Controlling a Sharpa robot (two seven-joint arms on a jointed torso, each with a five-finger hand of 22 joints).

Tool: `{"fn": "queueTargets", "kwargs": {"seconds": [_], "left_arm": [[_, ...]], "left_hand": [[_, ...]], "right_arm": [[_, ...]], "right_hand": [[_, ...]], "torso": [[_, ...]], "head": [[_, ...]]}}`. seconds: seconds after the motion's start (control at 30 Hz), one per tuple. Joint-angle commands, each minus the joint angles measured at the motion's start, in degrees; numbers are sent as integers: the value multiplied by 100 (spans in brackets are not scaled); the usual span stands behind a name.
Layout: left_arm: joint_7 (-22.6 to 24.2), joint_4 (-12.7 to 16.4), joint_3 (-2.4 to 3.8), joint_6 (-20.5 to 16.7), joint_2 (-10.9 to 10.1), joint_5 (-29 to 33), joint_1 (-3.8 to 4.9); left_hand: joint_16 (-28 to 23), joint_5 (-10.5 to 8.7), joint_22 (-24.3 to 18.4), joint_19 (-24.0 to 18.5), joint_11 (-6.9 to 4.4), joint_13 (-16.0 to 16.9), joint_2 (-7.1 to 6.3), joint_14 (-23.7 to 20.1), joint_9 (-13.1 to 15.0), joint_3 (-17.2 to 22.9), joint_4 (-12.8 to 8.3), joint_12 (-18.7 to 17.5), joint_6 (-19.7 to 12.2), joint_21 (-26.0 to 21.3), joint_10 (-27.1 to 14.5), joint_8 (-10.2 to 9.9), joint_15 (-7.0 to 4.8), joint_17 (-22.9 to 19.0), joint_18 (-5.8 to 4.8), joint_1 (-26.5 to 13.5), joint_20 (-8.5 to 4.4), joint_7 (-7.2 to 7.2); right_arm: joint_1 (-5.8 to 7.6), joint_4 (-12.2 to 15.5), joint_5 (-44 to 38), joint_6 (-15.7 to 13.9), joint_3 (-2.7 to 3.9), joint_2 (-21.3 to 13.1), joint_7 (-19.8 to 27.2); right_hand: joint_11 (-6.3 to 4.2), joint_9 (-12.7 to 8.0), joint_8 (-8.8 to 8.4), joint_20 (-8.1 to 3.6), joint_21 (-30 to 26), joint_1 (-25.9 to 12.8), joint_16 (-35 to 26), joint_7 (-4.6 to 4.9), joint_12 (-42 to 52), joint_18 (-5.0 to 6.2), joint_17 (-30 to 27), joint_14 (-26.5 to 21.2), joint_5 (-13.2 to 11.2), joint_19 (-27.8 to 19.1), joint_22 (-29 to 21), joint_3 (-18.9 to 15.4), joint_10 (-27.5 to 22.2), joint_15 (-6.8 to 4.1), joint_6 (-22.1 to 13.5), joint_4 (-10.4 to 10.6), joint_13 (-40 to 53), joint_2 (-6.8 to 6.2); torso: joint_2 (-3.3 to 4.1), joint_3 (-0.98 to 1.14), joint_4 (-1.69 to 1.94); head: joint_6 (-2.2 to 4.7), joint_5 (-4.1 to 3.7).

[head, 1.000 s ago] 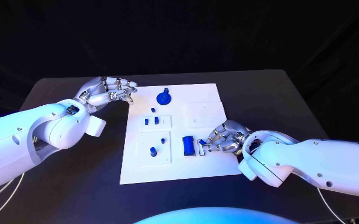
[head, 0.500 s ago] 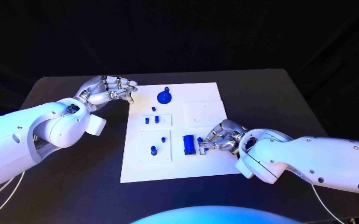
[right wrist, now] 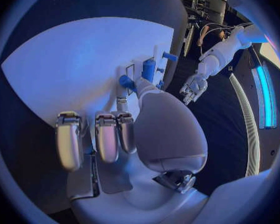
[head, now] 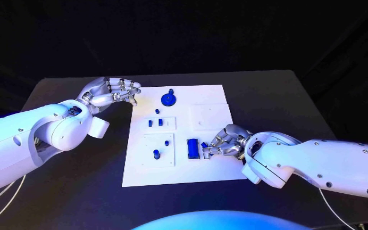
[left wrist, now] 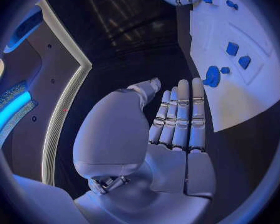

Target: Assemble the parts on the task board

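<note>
White task board (head: 211, 126) mid-table, small blue parts (head: 168, 100) scattered over its left half.

The right hand (right wrist: 130, 129) lies over the white board (right wrist: 71, 69), its fingers (right wrist: 107, 137) curled in above the plate. At the thumb's tip is a small blue part (right wrist: 126, 81), touching it or just beside it. A taller blue part (right wrist: 148, 69) stands just past it, near the board's edge. Beyond, over the black table (right wrist: 224, 114), hangs the left hand (right wrist: 194, 88), fingers curled.
</note>
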Motion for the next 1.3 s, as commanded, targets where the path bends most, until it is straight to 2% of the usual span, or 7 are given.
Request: {"fn": "queueTargets", "kwargs": {"seconds": [0.03, 0.3, 1.03, 1.3], "left_arm": [[9, 10, 3, 82, 6, 10, 2], [3, 3, 2, 82, 8, 10, 2], [-13, -9, 2, 80, 7, 10, 2], [-19, -6, 2, 79, 4, 10, 2]], "left_hand": [[-27, -4, -10, 45, 0, -10, -41, -7, -9, 4, 34, 38, 6, -27, -60, 12, 27, -6, 69, -6, 11, -5], [-27, -4, -10, 45, 0, -10, -41, -7, -9, 4, 34, 38, 6, -27, -60, 12, 27, -6, 69, -6, 11, -5], [-29, -4, -13, 45, 3, -12, -39, -11, -10, 3, 47, 41, 4, -34, -67, 12, 30, -7, 67, -16, 13, -3], [-29, -5, -15, 46, 5, -13, -36, -11, -10, 1, 58, 43, 2, -38, -70, 11, 32, -7, 67, -26, 14, -1]], "right_arm": [[-15, 36, -77, 194, -10, 5, -12], [-15, 81, -163, 87, -9, -38, 46], [-10, 101, -271, 256, -6, -54, 108], [-5, 48, -370, 331, -5, -45, 11]], "right_hand": [[-47, 13, 29, -54, -14, -81, 19, -15, 22, -29, 1509, 609, -28, 537, 1435, 19, 596, -40, 60, 20, 1503, 18], [-75, 47, 84, -70, -5, -163, 19, -49, 22, -30, 1509, 609, -25, 539, 1437, 86, 596, -62, 105, 14, 1503, 111], [-82, 73, 118, -83, -3, -306, 19, -53, 22, -31, 1509, 609, -35, 540, 1437, 79, 596, -71, 98, 18, 1503, 86], [-74, 126, 185, -85, -10, -747, 19, -43, 22, -30, 1509, 609, -57, 538, 1436, -72, 596, -66, 75, 19, 1503, 17]], "torso": [[0, 3, 1], [0, 1, -1], [-2, -4, 5], [-1, -4, 4]], "head": [[1, 2], [4, 4], [-15, 22], [-16, 24]]}}
